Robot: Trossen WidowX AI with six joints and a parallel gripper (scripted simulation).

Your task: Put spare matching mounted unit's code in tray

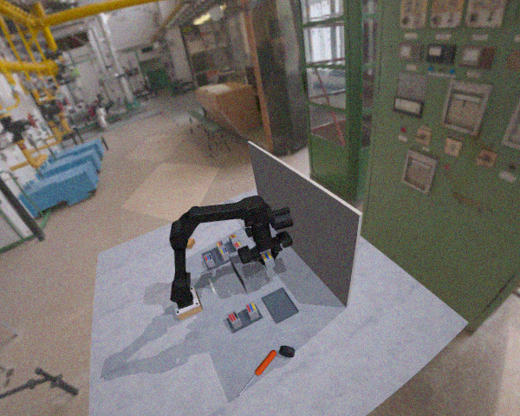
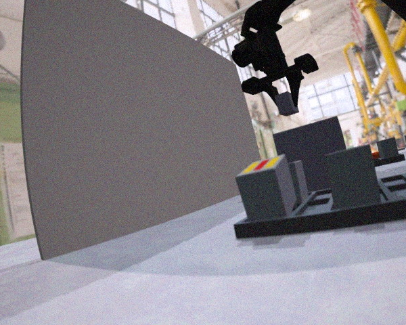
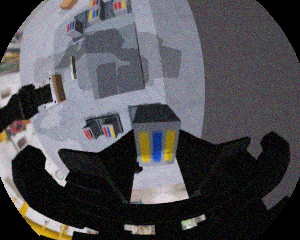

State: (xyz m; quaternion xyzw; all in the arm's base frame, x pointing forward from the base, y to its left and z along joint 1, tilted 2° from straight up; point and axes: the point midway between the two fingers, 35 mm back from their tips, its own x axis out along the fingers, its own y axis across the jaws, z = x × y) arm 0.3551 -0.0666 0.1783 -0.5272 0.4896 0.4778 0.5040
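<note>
While it hangs in the air, the gripper [image 2: 286, 95] is clamped on a small grey block [image 2: 286, 103] with yellow-blue-yellow stripes. Below it stands the big grey box [image 1: 250, 274]. The flat dark tray [image 1: 279, 304] lies beyond the box, toward the screwdriver [image 1: 263, 365]. A grey wall panel [image 1: 305, 217] stands beside the gripper.

Black arm [image 1: 178, 250], tan-and-white base [image 1: 189, 309]

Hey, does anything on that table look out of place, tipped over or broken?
Nothing looks broken or spilled. The gripper holds a spare in the air, slightly tilted. A screwdriver and a black cap lie loose near the table's front, apart from the racks.
</note>
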